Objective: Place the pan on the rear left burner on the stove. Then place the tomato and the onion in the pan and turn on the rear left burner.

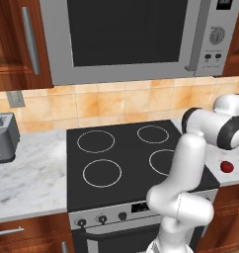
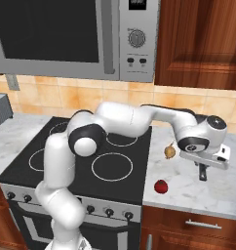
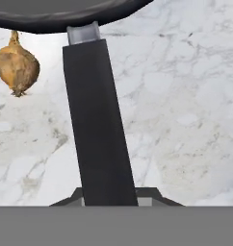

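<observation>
My gripper (image 3: pixel 109 200) is shut on the straight black handle (image 3: pixel 97 120) of the dark pan (image 3: pixel 65 19), whose rim crosses the top of the hand view over the marble counter (image 3: pixel 186 120). The yellow-brown onion (image 3: pixel 16 67) lies just beside the pan's rim. In the right base view the gripper (image 2: pixel 203 169) is low over the counter right of the stove (image 2: pixel 22 168), with the onion (image 2: pixel 169 152) to its left and the red tomato (image 2: pixel 161 186) near the counter's front edge. The rear left burner (image 1: pixel 96 141) is bare. The tomato (image 1: pixel 227 167) also lies right of the stove (image 1: pixel 121 183).
A toaster (image 1: pixel 3 138) stands on the left counter. A microwave (image 1: pixel 131 34) hangs over the cooktop, flanked by wooden cabinets (image 2: pixel 203 44). Black knobs (image 1: pixel 102 218) line the silver front panel. My own arm (image 2: pixel 125 119) reaches across the right-hand burners.
</observation>
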